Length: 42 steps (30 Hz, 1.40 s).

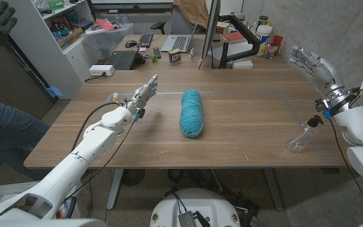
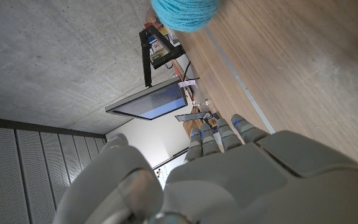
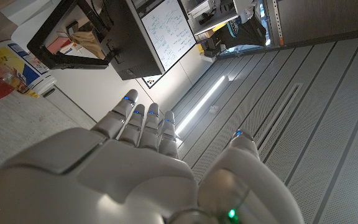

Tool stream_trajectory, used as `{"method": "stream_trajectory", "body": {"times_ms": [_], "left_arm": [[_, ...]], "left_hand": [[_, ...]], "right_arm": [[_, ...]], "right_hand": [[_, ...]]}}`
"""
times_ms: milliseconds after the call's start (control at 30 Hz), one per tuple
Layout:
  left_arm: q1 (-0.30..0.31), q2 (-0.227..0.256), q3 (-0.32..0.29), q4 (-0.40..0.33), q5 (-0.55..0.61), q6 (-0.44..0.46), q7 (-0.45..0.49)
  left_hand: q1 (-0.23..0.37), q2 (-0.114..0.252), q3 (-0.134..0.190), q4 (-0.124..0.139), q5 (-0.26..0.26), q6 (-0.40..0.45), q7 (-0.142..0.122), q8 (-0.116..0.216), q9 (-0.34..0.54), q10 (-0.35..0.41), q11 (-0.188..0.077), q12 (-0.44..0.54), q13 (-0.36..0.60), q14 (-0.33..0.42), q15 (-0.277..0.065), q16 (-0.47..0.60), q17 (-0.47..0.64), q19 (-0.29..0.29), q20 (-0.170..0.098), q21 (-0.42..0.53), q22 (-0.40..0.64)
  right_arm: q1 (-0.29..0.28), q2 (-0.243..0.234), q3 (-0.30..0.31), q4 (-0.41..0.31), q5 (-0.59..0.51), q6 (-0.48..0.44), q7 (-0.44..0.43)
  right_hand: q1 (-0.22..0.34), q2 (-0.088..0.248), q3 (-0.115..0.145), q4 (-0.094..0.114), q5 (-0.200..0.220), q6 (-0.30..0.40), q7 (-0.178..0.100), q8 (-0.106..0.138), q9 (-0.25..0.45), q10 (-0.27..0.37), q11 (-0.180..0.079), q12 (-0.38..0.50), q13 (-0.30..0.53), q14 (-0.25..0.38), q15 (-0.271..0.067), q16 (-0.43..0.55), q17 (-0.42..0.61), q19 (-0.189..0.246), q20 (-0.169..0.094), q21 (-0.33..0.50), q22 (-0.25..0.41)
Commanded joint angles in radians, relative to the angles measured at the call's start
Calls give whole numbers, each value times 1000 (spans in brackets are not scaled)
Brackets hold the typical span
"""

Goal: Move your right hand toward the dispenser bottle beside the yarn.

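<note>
- The right hand (image 1: 307, 62) is raised at the table's far right edge, fingers straight and side by side, thumb apart, holding nothing; it is well apart from the bottle.
- The clear dispenser bottle (image 1: 301, 137) stands upright near the table's (image 1: 244, 107) right front, well to the right of the teal yarn (image 1: 191, 113).
- Risk: standing upright, the bottle would likely tip over if the hand comes in fast or low and knocks it.
- The bottle looks empty, though I cannot tell for sure.
- The left hand (image 1: 142, 94) hovers just left of the yarn, fingers straight and together, empty.
</note>
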Motion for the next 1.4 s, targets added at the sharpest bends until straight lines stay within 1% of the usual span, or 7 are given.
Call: {"method": "stream_trajectory", "body": {"times_ms": [33, 433, 767, 1100, 1233, 1333, 1400], "left_arm": [[13, 24, -10, -9, -3, -2, -15], [26, 42, -18, -29, -5, 2, -15], [-1, 39, -4, -28, 8, 15, -11], [-20, 25, 9, -26, 14, 16, -9], [-24, 22, 11, -26, 13, 17, -10], [-25, 21, 10, -29, 13, 20, -7], [-26, 23, 9, -31, 15, 21, -6]], "left_hand": [[11, 0, -4, 1, 7, 5, -2, -1, 3, 4, 2, 1, 2, 1, -1, 0, 3, 4, 3, 3, 2], [12, 0, -6, 1, 7, 5, -2, -1, 3, 5, 2, 2, 2, 0, -1, -1, 3, 3, 4, 2, 2], [13, 1, -8, 1, 8, 6, -1, -2, 3, 5, 3, 1, 2, 1, -2, -1, 3, 3, 4, 2, 2], [14, 2, -10, 0, 8, 8, -1, -1, 3, 6, 2, 1, 2, 2, -2, -1, 3, 3, 4, 2, 2], [15, 2, -11, 0, 8, 8, -2, -2, 3, 6, 3, 1, 2, 3, -1, 0, 3, 3, 5, 2, 2], [15, 2, -11, 0, 8, 9, -3, -1, 3, 5, 3, 0, 2, 3, -1, 0, 3, 3, 5, 2, 2], [15, 3, -12, 0, 8, 9, -2, -2, 3, 7, 4, 1, 2, 3, -1, 0, 3, 3, 5, 2, 2]], "right_arm": [[-35, 24, 17, -47, -43, -2, -15], [-54, 40, 28, -63, -69, 4, -16], [-66, 42, 57, -62, -69, 9, -4], [-95, 47, 94, -73, -72, -3, 5], [-99, 55, 99, -71, -75, -6, 3], [-103, 59, 102, -74, -85, -8, 0], [-107, 59, 105, -75, -94, -6, 0]], "right_hand": [[13, -3, 0, -1, 8, 3, -10, 2, 5, 5, -3, -5, 1, 0, -4, -3, 2, 3, 4, -1, 3], [15, -3, 0, -2, 10, 1, -13, 1, 5, 5, -1, -5, 1, -6, -3, -5, 2, 1, 4, -2, 3], [18, -2, 0, -2, 11, 0, -15, 0, 5, 6, -3, -6, 1, -6, -6, -5, 2, 0, 2, -3, 3], [20, -2, -1, -3, 12, -2, -16, 0, 6, 6, -4, -6, 1, -5, -6, -4, 2, 0, 5, -3, 3], [21, -2, -1, -3, 13, -3, -19, -1, 6, 4, -8, -7, 2, -3, -3, -3, 2, 0, 6, -4, 3], [23, -2, -2, -4, 14, 0, -27, 0, 6, -6, -23, -12, 2, 1, -1, -2, 2, 0, 7, -4, 3], [24, -2, -2, -4, 14, 1, -32, 1, 6, -7, -21, -12, 2, 1, 0, -2, 2, 0, 8, -4, 3]]}}
